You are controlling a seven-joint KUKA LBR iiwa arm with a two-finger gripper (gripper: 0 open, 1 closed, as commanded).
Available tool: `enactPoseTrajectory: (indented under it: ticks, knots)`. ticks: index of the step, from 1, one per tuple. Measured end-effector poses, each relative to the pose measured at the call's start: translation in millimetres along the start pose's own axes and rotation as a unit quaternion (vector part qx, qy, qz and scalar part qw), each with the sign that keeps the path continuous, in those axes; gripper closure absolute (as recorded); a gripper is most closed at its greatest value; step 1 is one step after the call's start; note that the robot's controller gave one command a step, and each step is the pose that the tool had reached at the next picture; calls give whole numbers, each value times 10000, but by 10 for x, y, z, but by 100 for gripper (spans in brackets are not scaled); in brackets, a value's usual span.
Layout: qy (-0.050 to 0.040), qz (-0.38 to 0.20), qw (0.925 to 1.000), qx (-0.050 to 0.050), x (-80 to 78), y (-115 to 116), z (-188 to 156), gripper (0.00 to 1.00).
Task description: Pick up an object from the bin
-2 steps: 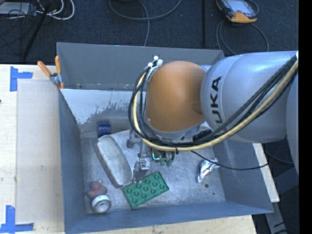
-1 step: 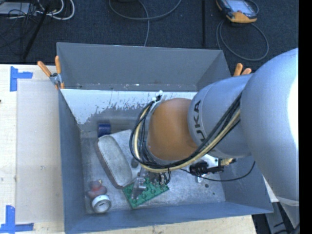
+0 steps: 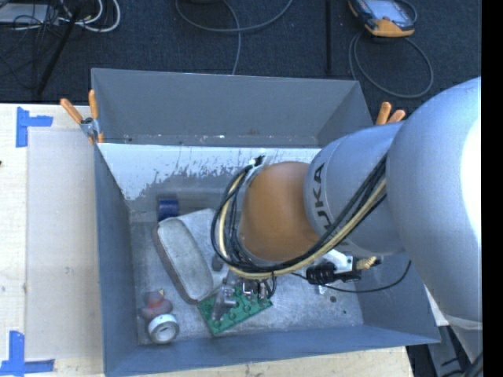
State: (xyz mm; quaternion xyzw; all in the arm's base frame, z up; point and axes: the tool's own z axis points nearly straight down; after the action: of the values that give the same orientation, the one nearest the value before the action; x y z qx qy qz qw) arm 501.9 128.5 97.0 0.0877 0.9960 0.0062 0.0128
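My gripper (image 3: 240,288) is low in the front middle of the bin, mostly hidden under the arm's orange cover. Its tip is right over the upper edge of a green circuit board (image 3: 233,312) that lies flat on the bin floor. Just left of it lies a long grey oval pad (image 3: 181,258), set at a slant, with one end near the board. Whether the gripper touches the board is hidden.
A small roll of tape (image 3: 163,330) and a pinkish lump (image 3: 155,301) lie in the front left corner. A blue object (image 3: 167,208) sits at the back left, beside a pale sheet (image 3: 206,223). The arm and its cables cover the bin's right half.
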Motion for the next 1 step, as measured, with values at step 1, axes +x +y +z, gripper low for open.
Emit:
enactPoseTrajectory:
  ticks: [1]
  knots:
    - [-10, 53, 10000, 28, -24, -53, -14, 100]
